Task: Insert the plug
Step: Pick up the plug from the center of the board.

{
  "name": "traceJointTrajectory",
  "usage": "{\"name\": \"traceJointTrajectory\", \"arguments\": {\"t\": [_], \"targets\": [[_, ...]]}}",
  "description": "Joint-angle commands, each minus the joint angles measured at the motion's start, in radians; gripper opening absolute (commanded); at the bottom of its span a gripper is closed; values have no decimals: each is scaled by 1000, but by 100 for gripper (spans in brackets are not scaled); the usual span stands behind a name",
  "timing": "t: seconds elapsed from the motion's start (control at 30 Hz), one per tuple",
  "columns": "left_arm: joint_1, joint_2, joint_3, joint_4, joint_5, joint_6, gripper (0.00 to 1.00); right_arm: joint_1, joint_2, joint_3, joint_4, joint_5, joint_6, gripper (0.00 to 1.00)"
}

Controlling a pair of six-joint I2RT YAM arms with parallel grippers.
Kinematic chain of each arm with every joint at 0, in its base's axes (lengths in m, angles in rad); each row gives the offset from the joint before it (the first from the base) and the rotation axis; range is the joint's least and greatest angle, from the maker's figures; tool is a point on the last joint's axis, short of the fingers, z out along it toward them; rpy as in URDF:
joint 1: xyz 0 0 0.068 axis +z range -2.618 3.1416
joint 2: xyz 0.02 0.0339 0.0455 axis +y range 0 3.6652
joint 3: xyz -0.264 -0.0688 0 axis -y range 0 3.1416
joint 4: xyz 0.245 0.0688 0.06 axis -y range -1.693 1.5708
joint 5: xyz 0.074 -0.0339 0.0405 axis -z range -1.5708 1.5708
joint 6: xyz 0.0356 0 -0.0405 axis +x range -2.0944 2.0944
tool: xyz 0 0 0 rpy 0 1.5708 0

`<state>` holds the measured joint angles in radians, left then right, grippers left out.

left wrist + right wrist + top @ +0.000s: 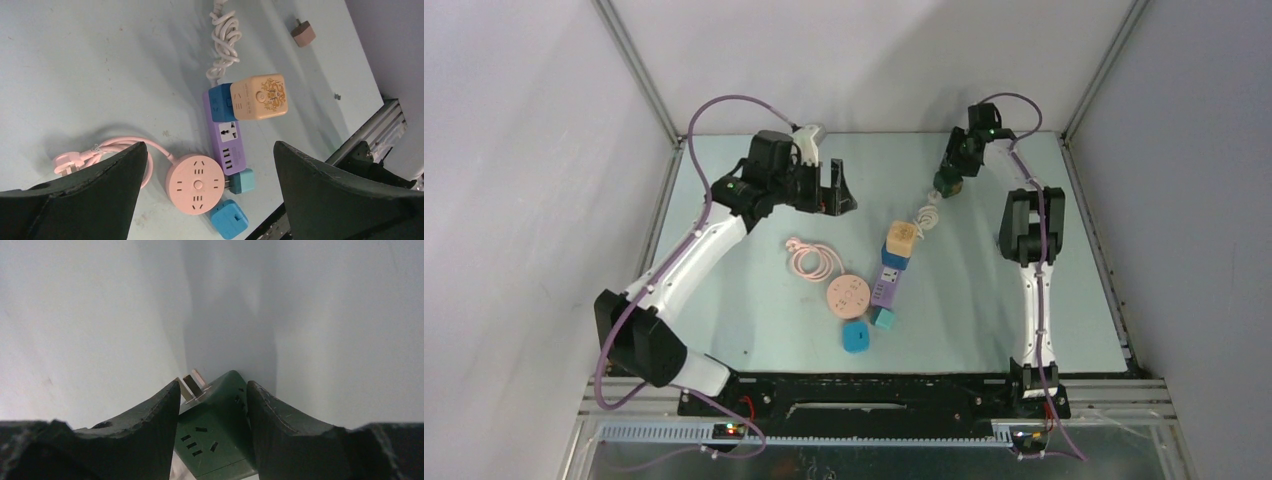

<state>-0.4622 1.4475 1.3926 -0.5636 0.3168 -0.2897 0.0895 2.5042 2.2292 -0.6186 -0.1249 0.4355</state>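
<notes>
The right tool (212, 387) pinches the green plug (215, 432), prongs forward, just past the coiled white cable at the far end of the purple power strip (229, 145), whose markings are too small to read; the left tool (210, 147) is spread.

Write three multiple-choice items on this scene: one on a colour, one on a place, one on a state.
1. The round socket is: A white; B pink; C green.
2. The cream cube sits: A on the purple power strip; B on the round socket; C in a gripper.
3. The left gripper is: A shut on a cable; B open; C shut on the cube.
Answers: B, its top is plainly pink; A, it sits at the strip's cable end; B, its fingers stand wide apart, holding nothing.
</notes>
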Motion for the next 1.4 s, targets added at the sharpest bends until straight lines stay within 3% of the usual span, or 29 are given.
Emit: {"name": "traceJointTrajectory", "arguments": {"t": [0.0, 0.4, 0.5, 0.77, 1.0, 1.37], "targets": [[7, 13, 69, 21, 36, -18, 100, 4, -163, -181, -89, 8, -89, 53], [7, -22, 34, 67, 87, -83, 100, 49, -637, -792, -45, -34, -133, 58], [7, -48, 22, 71, 92, -86, 100, 75, -715, -861, -55, -34, -138, 62], [7, -133, -26, 42, 101, -65, 100, 135, -891, -906, -76, 66, -225, 87], [7, -228, -122, 55, 96, -78, 100, 159, -856, -929, -141, 157, -276, 95], [7, -317, -197, 19, 84, -75, 100, 192, -646, -927, -101, 136, -309, 94]]}}
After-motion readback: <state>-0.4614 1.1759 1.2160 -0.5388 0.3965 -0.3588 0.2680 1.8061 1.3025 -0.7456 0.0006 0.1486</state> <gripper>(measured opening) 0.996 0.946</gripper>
